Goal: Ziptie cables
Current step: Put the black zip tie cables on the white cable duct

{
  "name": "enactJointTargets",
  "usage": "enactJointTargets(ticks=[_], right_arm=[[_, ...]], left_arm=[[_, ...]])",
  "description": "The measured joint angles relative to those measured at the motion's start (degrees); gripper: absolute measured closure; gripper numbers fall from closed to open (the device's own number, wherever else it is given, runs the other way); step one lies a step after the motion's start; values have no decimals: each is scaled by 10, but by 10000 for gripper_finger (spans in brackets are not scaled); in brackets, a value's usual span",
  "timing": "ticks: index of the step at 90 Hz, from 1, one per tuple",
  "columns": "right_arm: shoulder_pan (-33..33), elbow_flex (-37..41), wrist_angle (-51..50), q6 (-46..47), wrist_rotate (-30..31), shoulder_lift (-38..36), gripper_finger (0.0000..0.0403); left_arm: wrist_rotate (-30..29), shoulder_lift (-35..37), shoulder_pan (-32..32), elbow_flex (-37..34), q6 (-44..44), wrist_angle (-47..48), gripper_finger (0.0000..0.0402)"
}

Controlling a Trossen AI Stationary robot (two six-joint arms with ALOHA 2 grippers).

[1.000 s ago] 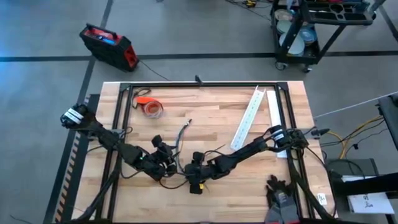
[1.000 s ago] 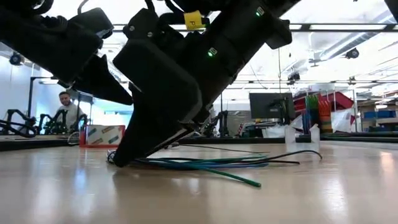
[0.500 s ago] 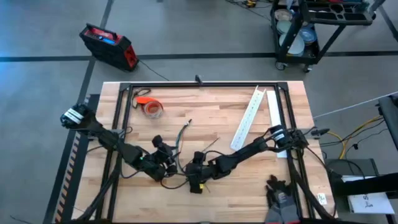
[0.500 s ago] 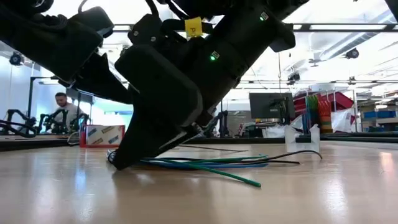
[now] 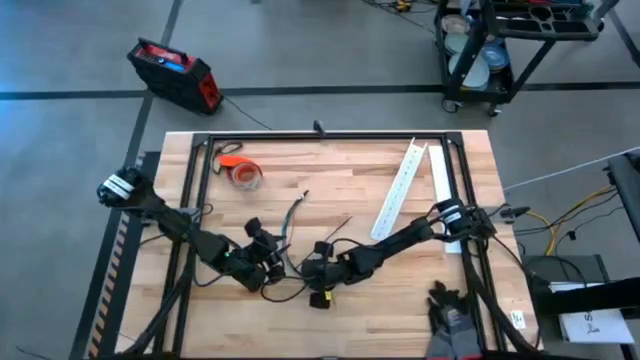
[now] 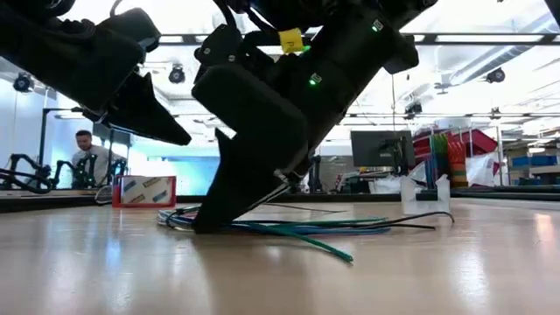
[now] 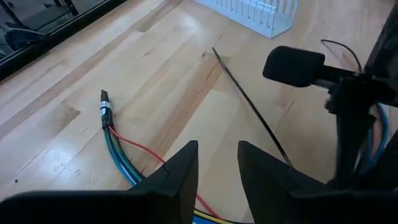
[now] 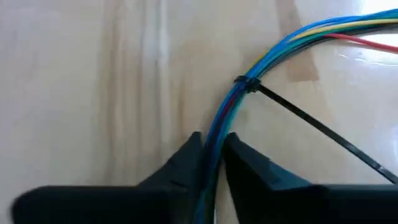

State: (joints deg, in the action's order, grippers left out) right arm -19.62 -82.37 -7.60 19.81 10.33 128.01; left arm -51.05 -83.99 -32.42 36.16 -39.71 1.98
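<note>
The cables point(image 8: 280, 46), a thin bundle of blue, green, yellow and red wires, lie on the wooden table point(image 5: 293, 215), flat along its top in the low view point(image 6: 297, 229). A black ziptie point(image 8: 247, 83) is looped round them. Its long tail point(image 8: 311, 124) runs off over the wood point(image 7: 249, 112). My right gripper point(image 8: 212, 152) is shut on the bundle just short of that loop, its tip down on the table point(image 6: 210, 226). My left gripper point(image 7: 217, 165) hovers open above the bundle's other stretch point(image 7: 115, 146), clear of the table point(image 6: 179, 136). My right gripper pinches the cable bundle point(image 8: 217, 134) between its two fingers, a short way from the ziptie's loop. The fingers slant down at the table and lie roughly along the bundle. The bundle rests on the wood on both sides of the hold.
A long white slotted channel point(image 5: 398, 190) lies at the back right, and an orange tape roll point(image 5: 243, 174) at the back left. A black frame point(image 5: 320, 140) rims the table. A person point(image 6: 85, 149) sits in the room beyond.
My right gripper has slid a little toward the table's right edge, its tip staying down on the table. The cables have shifted slightly with it, and the green wire's free end has drawn in a bit.
</note>
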Motion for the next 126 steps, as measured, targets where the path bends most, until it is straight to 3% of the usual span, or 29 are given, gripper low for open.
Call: enactJointTargets(ticks=[8, 59, 80, 96, 108, 126], right_arm=[[0, 0, -4, -10, -7, 0, 395], [-12, -17, -51, -98, -1, -34, 403], [-12, -33, -141, -109, 2, -80, 402], [-12, -33, -154, -109, 7, -83, 402], [-12, -34, -154, -117, 9, -85, 402], [-12, -35, -163, -116, 12, -90, 402]], left_arm=[[0, 0, 0, 0, 0, 0, 299], [4, 0, 0, -6, -5, -4, 301], [104, -1, 0, -8, 46, -25, 280], [207, -42, 0, -11, 157, -147, 256], [231, -91, 1, -8, 215, -211, 243], [231, -148, 11, -6, 218, -231, 234]])
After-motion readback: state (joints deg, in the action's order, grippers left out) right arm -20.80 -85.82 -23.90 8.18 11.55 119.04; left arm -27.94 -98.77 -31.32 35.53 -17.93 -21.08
